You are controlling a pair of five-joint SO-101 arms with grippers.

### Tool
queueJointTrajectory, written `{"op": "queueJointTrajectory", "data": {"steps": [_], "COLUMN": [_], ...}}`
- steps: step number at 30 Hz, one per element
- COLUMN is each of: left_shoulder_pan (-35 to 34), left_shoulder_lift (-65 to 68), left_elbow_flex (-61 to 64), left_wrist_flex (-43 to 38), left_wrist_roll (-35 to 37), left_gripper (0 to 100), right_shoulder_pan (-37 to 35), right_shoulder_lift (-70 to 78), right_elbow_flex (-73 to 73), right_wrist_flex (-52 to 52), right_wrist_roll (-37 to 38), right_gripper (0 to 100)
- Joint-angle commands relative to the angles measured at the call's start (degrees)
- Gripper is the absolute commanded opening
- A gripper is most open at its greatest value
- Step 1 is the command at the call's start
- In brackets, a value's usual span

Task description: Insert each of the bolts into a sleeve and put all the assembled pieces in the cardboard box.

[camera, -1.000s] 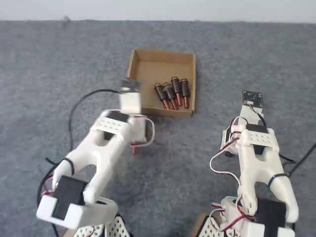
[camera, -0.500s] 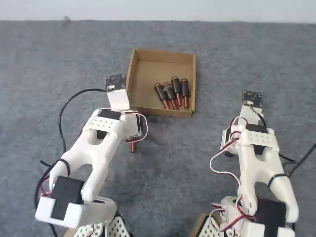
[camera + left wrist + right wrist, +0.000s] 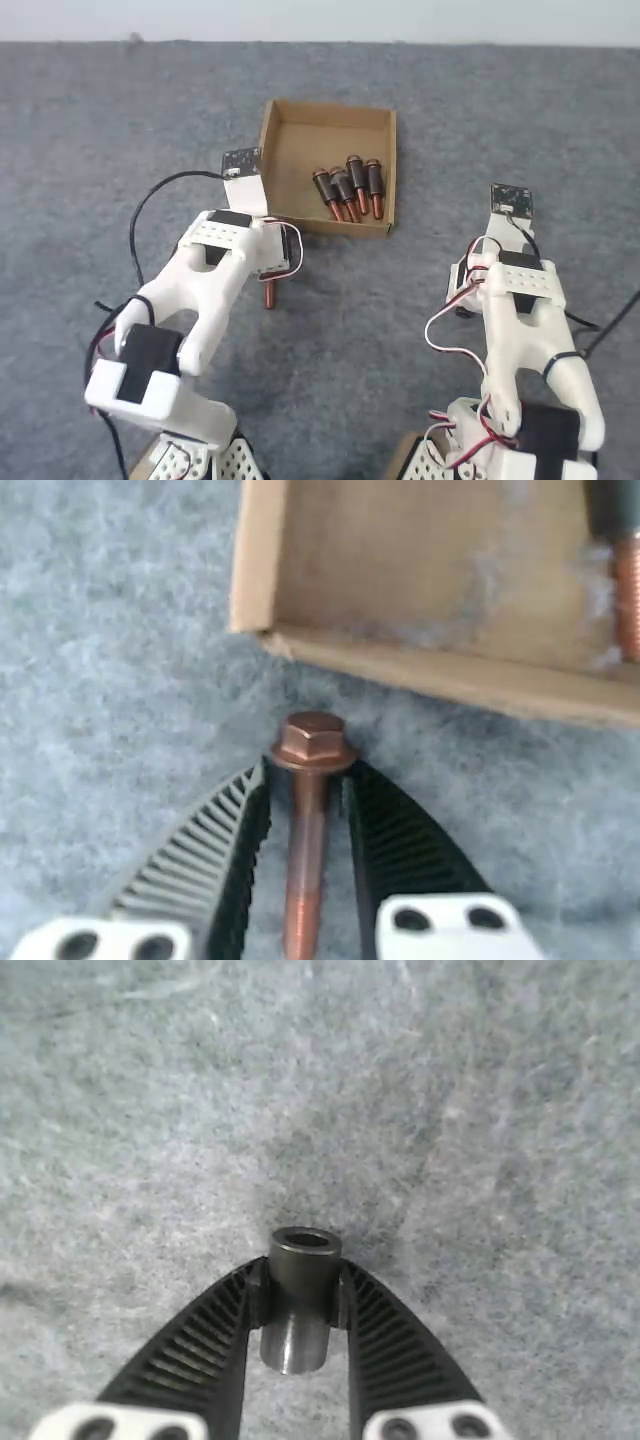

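Note:
My left gripper [image 3: 308, 772] is open around a copper bolt [image 3: 306, 860], its hex head just past the fingertips and close to the near wall of the cardboard box [image 3: 450, 675]. From above, the bolt [image 3: 269, 293] lies on the carpet below the left arm, just in front of the box's [image 3: 268, 130] near left corner. Several assembled bolt-and-sleeve pieces [image 3: 348, 190] lie in the right half of the box. My right gripper [image 3: 303, 1270] is shut on a dark sleeve [image 3: 298, 1310], open end pointing away from the wrist, over bare carpet. The right arm [image 3: 520, 300] stands right of the box.
Grey carpet [image 3: 420, 130] covers the table on all sides of the box. A black cable [image 3: 150, 215] loops to the left of the left arm. Wires hang beside the right arm [image 3: 445, 320].
The left arm has barely moved, with the bolt between its open fingers. The right arm has not moved.

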Motion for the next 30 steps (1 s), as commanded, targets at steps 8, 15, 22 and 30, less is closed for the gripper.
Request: {"op": "queueJointTrajectory", "data": {"steps": [8,15,22,30], "left_shoulder_pan": [0.09,-0.44,-3.60,-11.52], "left_shoulder_lift": [0.00,-1.93,-11.52,-15.47], "left_elbow_flex": [-2.15,-2.24,2.77,10.15], "left_wrist_flex": [-0.62,2.02,-0.88,-9.67], "left_wrist_roll": [-2.37,-2.46,-6.59,-7.47], "left_gripper": [1,1,1,1], "right_shoulder_pan": [0.57,0.57,0.40,-0.31], "right_shoulder_lift": [-1.19,-1.19,-1.19,-1.89], "right_elbow_flex": [-0.26,-0.26,-0.26,-0.62], "right_wrist_flex": [-0.75,-0.66,-0.66,-3.65], "right_wrist_roll": [0.62,0.62,0.62,0.53], "right_gripper": [0.9,0.9,0.9,1.3]}}
